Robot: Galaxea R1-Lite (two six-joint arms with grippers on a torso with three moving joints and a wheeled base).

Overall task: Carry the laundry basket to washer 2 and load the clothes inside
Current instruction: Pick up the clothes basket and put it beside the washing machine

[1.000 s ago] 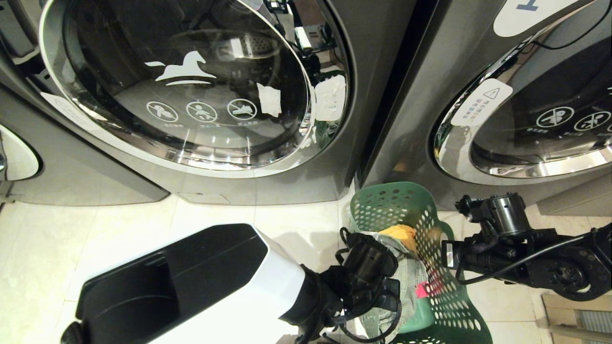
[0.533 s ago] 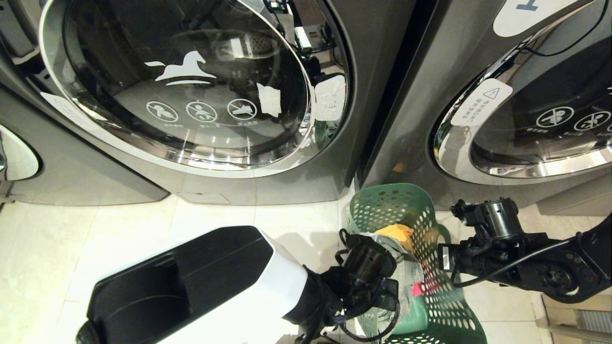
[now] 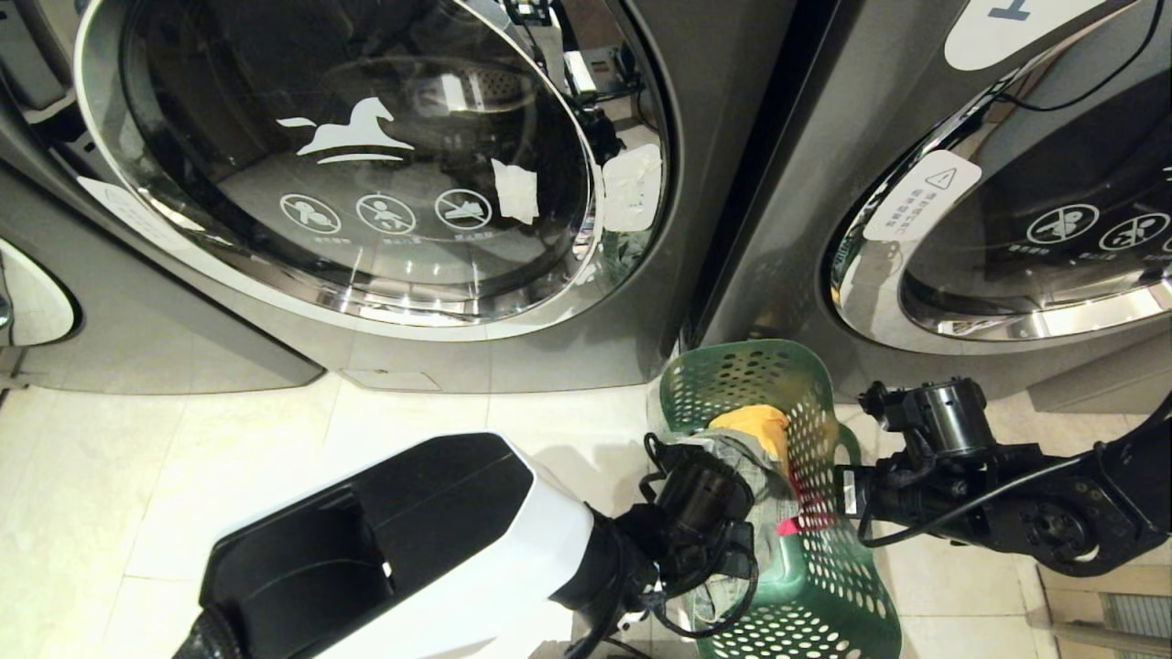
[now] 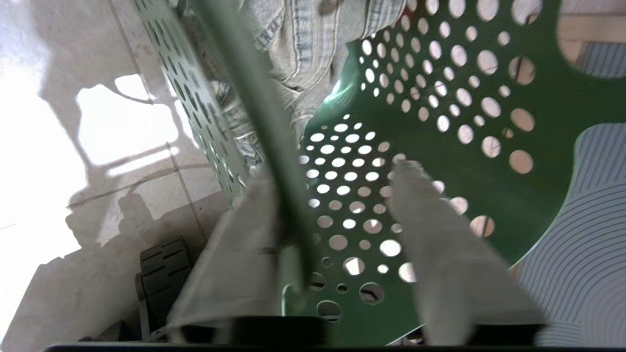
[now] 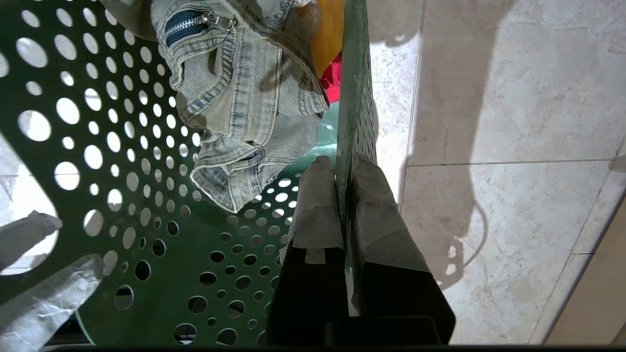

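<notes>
The dark green laundry basket (image 3: pixel 829 586) is on the floor side of the gap between two dark grey washers. Inside it lie the clothes: denim trousers (image 5: pixel 244 98), a yellow piece (image 3: pixel 755 423) and a red-pink piece (image 3: pixel 797 523). My left gripper (image 4: pixel 332 173) is open astride one basket wall (image 4: pixel 254 98), one finger (image 4: pixel 244 234) outside and the other inside. My right gripper (image 5: pixel 342 161) is shut on the opposite wall (image 5: pixel 354 73). The left washer (image 3: pixel 366 183) bears a white horse logo. No whole numeral shows on either, so I cannot tell which is washer 2.
My white and black body (image 3: pixel 394 549) fills the foreground left of the basket. The right washer (image 3: pixel 1007 256) stands just behind the basket. Another door's edge (image 3: pixel 27 302) shows at far left. Pale floor tiles (image 3: pixel 229 439) lie in front of the left washer.
My left gripper has opened and let go of the basket wall. The basket has shifted a little to the left in the head view. The right gripper's hold is unchanged.
</notes>
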